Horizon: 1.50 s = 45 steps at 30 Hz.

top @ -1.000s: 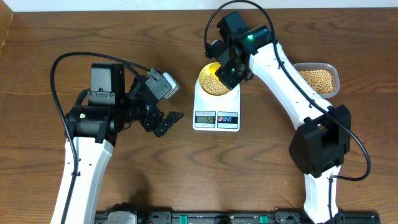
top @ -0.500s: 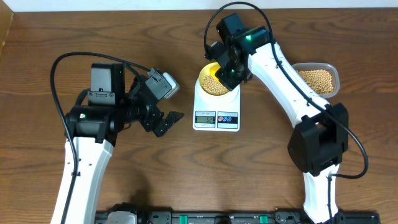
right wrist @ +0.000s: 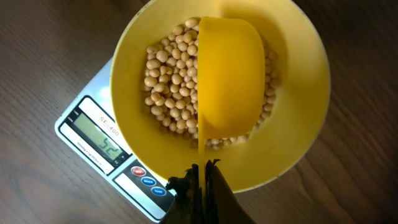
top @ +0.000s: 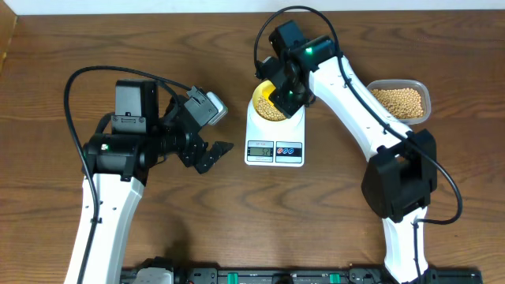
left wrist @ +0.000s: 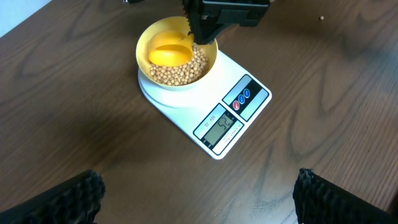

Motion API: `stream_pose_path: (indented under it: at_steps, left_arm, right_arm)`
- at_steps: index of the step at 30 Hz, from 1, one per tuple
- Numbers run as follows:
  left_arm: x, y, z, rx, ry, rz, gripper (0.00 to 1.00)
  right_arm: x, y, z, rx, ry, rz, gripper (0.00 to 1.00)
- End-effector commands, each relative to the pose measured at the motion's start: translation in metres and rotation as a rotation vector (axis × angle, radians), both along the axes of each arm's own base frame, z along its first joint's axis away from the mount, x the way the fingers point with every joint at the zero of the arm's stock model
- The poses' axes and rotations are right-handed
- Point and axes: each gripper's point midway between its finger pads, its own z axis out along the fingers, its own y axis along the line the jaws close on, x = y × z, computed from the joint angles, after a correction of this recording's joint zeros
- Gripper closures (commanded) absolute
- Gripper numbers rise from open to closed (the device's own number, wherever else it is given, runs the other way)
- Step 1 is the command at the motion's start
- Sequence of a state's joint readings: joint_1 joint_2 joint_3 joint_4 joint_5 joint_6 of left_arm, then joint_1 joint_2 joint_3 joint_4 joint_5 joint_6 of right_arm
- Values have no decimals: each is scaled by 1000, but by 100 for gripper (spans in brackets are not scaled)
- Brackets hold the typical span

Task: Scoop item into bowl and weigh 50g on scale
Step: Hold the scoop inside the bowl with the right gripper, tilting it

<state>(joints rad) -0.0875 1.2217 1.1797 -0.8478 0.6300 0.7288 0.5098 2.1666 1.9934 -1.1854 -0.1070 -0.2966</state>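
While the left gripper [top: 210,156] hangs wide open and idle at 9 o'clock of the scale [left wrist: 186,109], the right gripper [right wrist: 200,186], clamped shut on the handle of a yellow scoop [right wrist: 230,74], has barely moved over the last second. The scoop's cup now sits low inside the bowl [right wrist: 298,124], among the beans [right wrist: 168,81]. The bowl rests on the scale's 12 o'clock end. At the 6 o'clock end, the display [right wrist: 102,140] seems to read fifty-two, just over target. The arm is probably dipping in to lift a few beans out, back toward the tub [top: 402,101] at 3 o'clock on the tabletop [top: 331,221].
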Motion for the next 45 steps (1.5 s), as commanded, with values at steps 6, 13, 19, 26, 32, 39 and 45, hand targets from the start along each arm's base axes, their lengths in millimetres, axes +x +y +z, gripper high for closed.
stream_pose_path:
  at_steps: [6, 13, 19, 26, 32, 39, 45]
  left_arm:
    - [2, 0, 6, -14, -7, 8, 1]
    - [2, 0, 6, -14, -7, 7, 1]
    - [2, 0, 6, -14, -7, 8, 1]
    - [2, 0, 6, -14, -7, 7, 1]
    - [2, 0, 6, -14, -7, 8, 1]
    - [2, 0, 6, -13, -7, 7, 1]
    - [2, 0, 6, -13, -7, 7, 1]
  right_arm:
    - [-6, 11, -6, -10, 9, 34, 99]
    - [-12, 15, -6, -8, 21, 47, 99]
    - [-16, 13, -7, -4, 48, 33, 99]
    - [-16, 14, -2, 98, 108, -11, 99]
    - [-12, 12, 7, 178, 135, -37, 99]
    - [-6, 11, 32, 330, 160, -56, 99]
    - [-1, 3, 52, 434, 172, -80, 99]
